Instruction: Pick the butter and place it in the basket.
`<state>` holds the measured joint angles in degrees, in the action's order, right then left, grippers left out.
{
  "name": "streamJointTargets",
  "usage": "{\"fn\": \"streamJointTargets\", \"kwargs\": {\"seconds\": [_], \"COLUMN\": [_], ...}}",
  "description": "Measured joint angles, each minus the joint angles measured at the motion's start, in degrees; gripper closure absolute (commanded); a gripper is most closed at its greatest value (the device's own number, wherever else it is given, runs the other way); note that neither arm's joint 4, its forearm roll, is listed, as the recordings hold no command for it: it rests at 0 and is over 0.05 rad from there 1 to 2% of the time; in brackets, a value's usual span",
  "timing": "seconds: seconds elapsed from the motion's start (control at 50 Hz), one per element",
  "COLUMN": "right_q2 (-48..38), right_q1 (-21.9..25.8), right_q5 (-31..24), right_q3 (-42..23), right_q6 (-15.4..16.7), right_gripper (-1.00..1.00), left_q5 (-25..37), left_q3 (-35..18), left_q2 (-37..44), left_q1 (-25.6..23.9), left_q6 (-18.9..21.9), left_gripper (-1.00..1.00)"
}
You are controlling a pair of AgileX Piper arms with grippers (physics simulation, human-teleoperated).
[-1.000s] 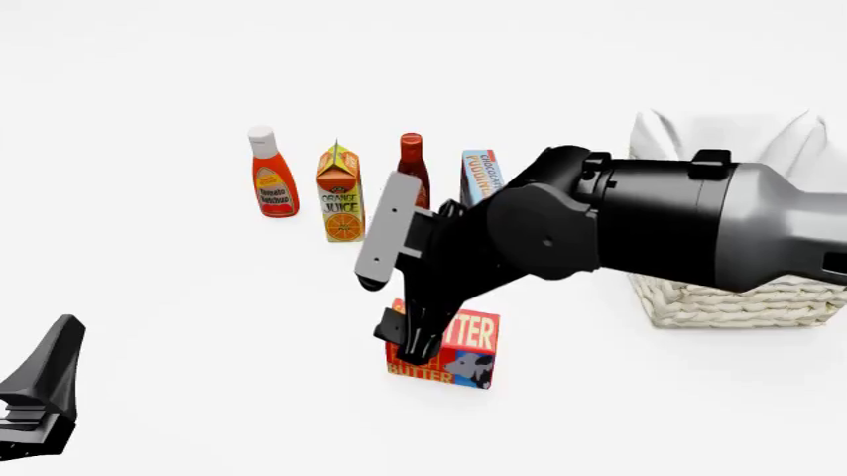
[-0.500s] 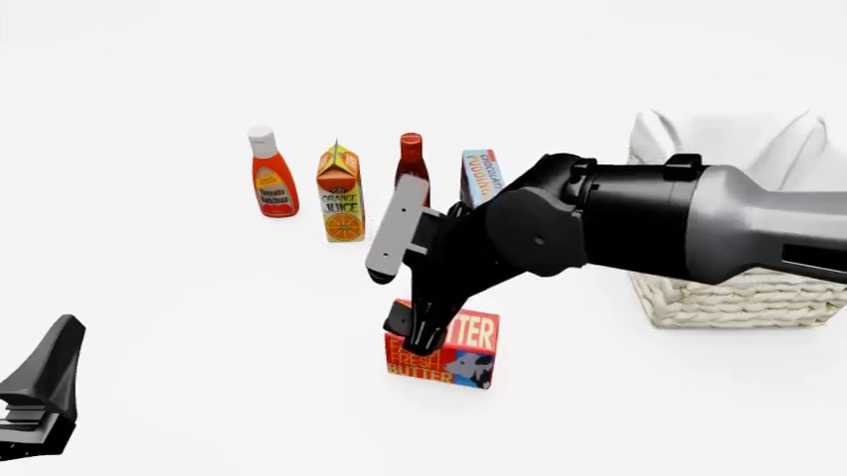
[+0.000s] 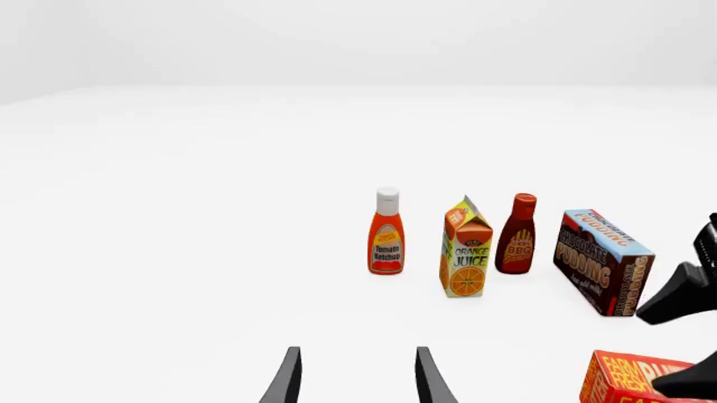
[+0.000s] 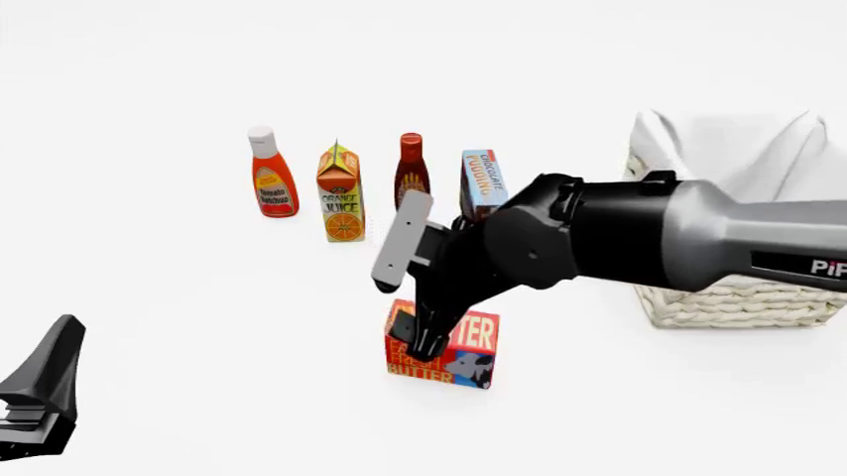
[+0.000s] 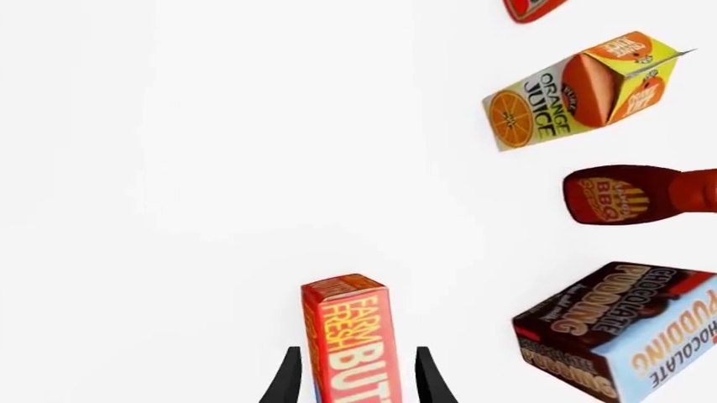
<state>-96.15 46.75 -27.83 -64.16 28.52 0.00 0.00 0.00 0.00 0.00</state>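
The butter [image 4: 466,347], a red and orange box, lies on its long side on the white table in front of the row of groceries. My right gripper [image 4: 426,345] reaches down over its left end. In the right wrist view the butter [image 5: 348,336] sits between the two fingers of the right gripper [image 5: 353,382], which is open, with a gap on at least one side. The basket [image 4: 721,302], woven wicker with a white cloth liner, stands at the right, partly hidden behind my right arm. My left gripper [image 4: 40,397] rests low at the near left, open and holding nothing [image 3: 356,382].
A tomato ketchup bottle [image 4: 273,178], an orange juice carton [image 4: 340,198], a BBQ sauce bottle [image 4: 412,169] and a chocolate pudding box [image 4: 481,178] stand in a row behind the butter. The pudding box is closest to my right arm.
My right gripper has come down and slightly rightward, so its fingers now straddle the butter's top. The butter and my left arm have not moved.
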Motion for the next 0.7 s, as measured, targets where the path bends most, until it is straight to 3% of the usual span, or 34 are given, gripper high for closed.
{"fn": "streamJointTargets", "kwargs": {"seconds": [0.7], "right_q2": [-2.4], "right_q1": [-0.7], "right_q5": [3.7], "right_q3": [2.0], "right_q6": [-1.0], "right_gripper": [-1.0], "left_q5": [0.0], "left_q3": [0.0], "left_q2": [0.0], "left_q1": [0.0], "left_q6": [0.0], "left_gripper": [-1.0]}}
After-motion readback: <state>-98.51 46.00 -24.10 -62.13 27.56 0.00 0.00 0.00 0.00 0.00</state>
